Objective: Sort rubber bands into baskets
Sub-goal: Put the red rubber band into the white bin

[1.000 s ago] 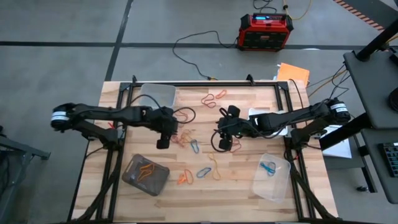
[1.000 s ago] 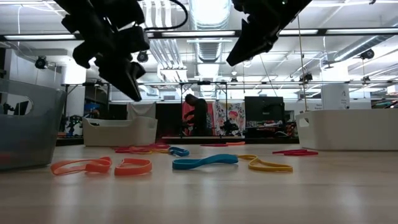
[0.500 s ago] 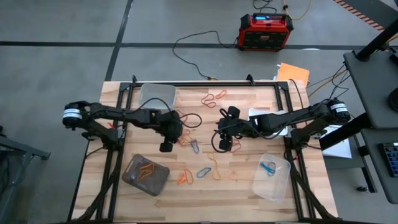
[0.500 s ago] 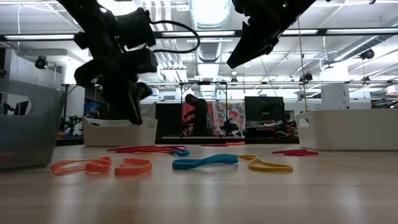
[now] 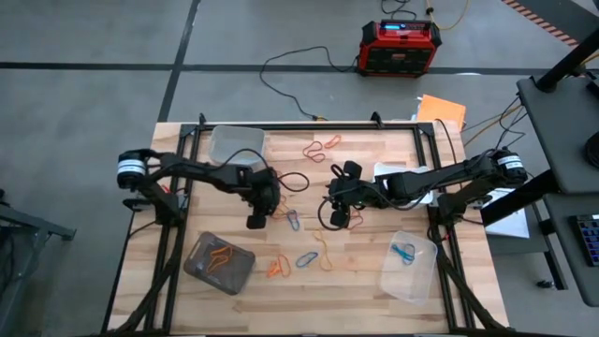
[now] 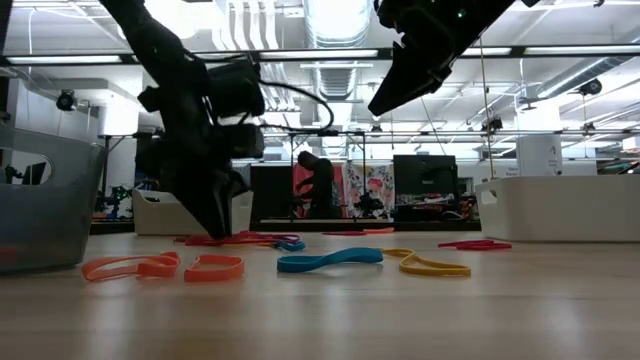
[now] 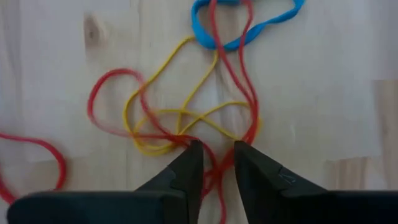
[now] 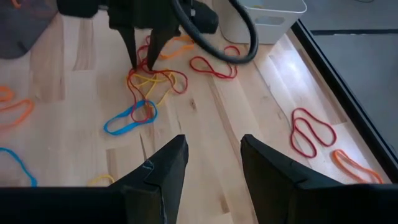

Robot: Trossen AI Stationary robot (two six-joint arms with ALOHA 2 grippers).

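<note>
A tangle of red, yellow and blue rubber bands (image 7: 186, 118) lies on the wooden table (image 5: 374, 281), left of its middle. My left gripper (image 7: 217, 155) points steeply down at it, open by a narrow gap, its tips low over the tangle (image 8: 152, 81). My right gripper (image 8: 211, 168) hangs open above the table's middle (image 5: 332, 198), holding nothing. More bands lie loose: red and orange ones (image 5: 320, 148) at the far side, and orange (image 5: 278, 269), blue (image 5: 306, 259) and yellow (image 5: 324, 253) ones toward the near side. My left gripper comes at the tangle from above with one fingertip (image 7: 191, 158) on either side of a pair of red strands (image 7: 217, 174). The strands lie flat on the table. Whether the fingers touch them, I cannot tell.
A clear basket (image 5: 237, 142) stands at the far left. A smoky basket (image 5: 219, 263) with orange bands is at the near left, and a clear basket (image 5: 409, 267) with a blue band at the near right. A white basket (image 8: 267, 15) sits under the right arm.
My left gripper has gone almost straight down, from well above the table to the tangle of bands, tipping more steeply downward. The bands have kept their places.
</note>
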